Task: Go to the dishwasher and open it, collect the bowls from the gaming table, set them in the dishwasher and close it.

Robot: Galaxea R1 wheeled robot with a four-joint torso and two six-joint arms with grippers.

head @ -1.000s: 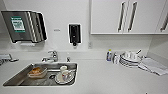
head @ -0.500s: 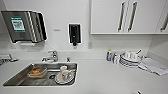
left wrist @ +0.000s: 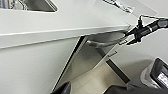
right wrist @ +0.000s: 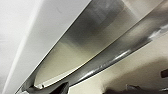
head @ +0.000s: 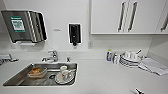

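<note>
Left wrist view is giving me the silver steel front of the dishwasher [left wrist: 85,62] sitting under the edge of the white table [left wrist: 62,22], its long steel bar handle [left wrist: 105,43] running just below that edge. The right arm's dark jaws [left wrist: 136,33] are reaching in beside the handle's end; I cannot tell whether they are released or clenched. Right wrist view is pressing up close on the same brushed steel front [right wrist: 100,42] and the shiny handle bar [right wrist: 117,57], with the white table edge [right wrist: 37,32] alongside. As for the left jaws, I cannot tell their state either.

Head view is looking down on the table [head: 107,77]: a steel sink [head: 15,78] holding an orange-filled clear container [head: 37,72] and white cups on a plate [head: 64,75], a chrome tap [head: 52,56], a stack of white plates [head: 130,60], a black soap dispenser [head: 74,33], a grey paper towel dispenser [head: 23,25] and white cupboard doors [head: 125,16].
</note>
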